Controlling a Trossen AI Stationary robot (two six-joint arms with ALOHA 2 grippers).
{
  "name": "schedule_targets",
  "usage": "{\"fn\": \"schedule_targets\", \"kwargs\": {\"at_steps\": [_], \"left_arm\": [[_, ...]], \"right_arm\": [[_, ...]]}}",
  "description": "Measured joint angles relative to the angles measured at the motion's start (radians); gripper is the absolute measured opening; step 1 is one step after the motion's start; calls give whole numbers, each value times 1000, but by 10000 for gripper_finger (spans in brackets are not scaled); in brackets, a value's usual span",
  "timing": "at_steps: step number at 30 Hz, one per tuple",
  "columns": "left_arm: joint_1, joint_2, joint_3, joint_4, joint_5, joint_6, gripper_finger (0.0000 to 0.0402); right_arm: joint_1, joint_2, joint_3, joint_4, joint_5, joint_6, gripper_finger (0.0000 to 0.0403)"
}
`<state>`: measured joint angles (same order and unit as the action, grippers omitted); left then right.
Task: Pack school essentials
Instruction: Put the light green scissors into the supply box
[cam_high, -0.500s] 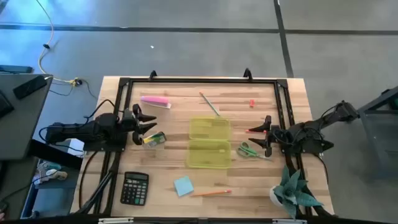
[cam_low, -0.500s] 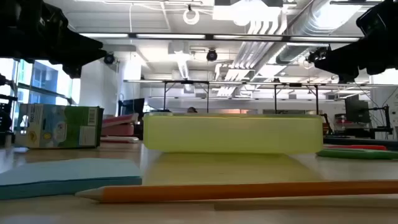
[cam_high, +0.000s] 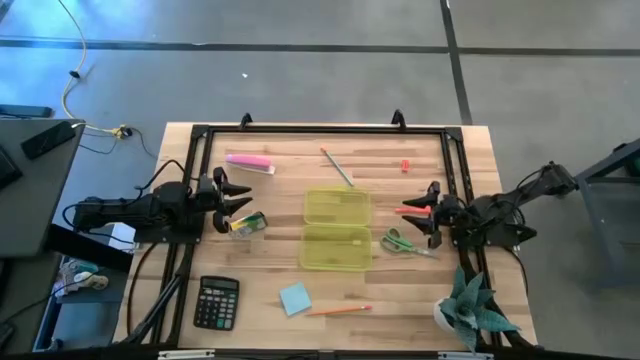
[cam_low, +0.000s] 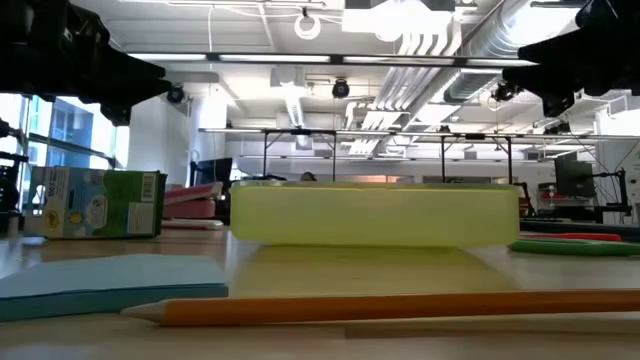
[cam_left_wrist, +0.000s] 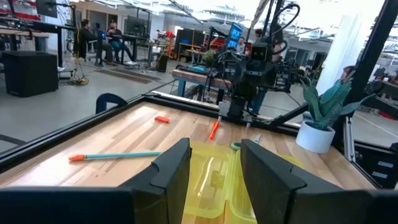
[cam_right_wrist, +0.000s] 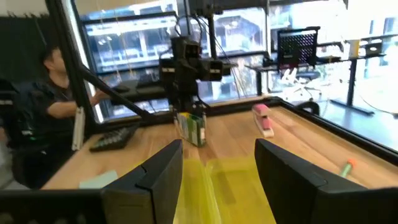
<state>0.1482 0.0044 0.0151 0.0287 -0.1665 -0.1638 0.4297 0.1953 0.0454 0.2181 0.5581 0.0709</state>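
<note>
Meanwhile, your right gripper (cam_high: 429, 213) hangs partly open just beside the green-handled scissors (cam_high: 404, 243), which lie flat next to the yellow case (cam_high: 337, 228). Stiff, light, probably slippery: pinch them at the handles. Your left gripper (cam_high: 232, 201), also open, waits by the crayon box (cam_high: 247, 224).

This is a robotics lab or research workshop in an open industrial hall. The pale wooden worktable (cam_high: 270, 190) carries a black metal frame (cam_high: 300, 129) and stands on a grey polished concrete floor (cam_high: 300, 60). Overhead, white exposed ducts and pipes (cam_low: 440, 50) run beneath the ceiling among strip lights. Beyond the left gripper (cam_left_wrist: 214, 171), more benches hold computer monitors (cam_left_wrist: 235, 34), and seated people (cam_left_wrist: 99, 38) work at a far desk. Past the right gripper (cam_right_wrist: 217, 171), a person in dark clothing (cam_right_wrist: 46, 99) sits just beside the table, with large windows (cam_right_wrist: 143, 37) behind.
</note>
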Motion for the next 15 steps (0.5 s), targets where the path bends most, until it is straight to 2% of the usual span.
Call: {"fn": "schedule_targets", "kwargs": {"at_steps": [5, 10, 15], "left_arm": [[0, 0, 0, 0, 0, 0, 131], [0, 0, 0, 0, 0, 0, 131], [0, 0, 0, 0, 0, 2, 131]], "right_arm": [[0, 1, 135, -285, 82, 92, 192], [0, 41, 302, -617, 81, 284, 192], [0, 170, 431, -865, 41, 526, 192]]}}
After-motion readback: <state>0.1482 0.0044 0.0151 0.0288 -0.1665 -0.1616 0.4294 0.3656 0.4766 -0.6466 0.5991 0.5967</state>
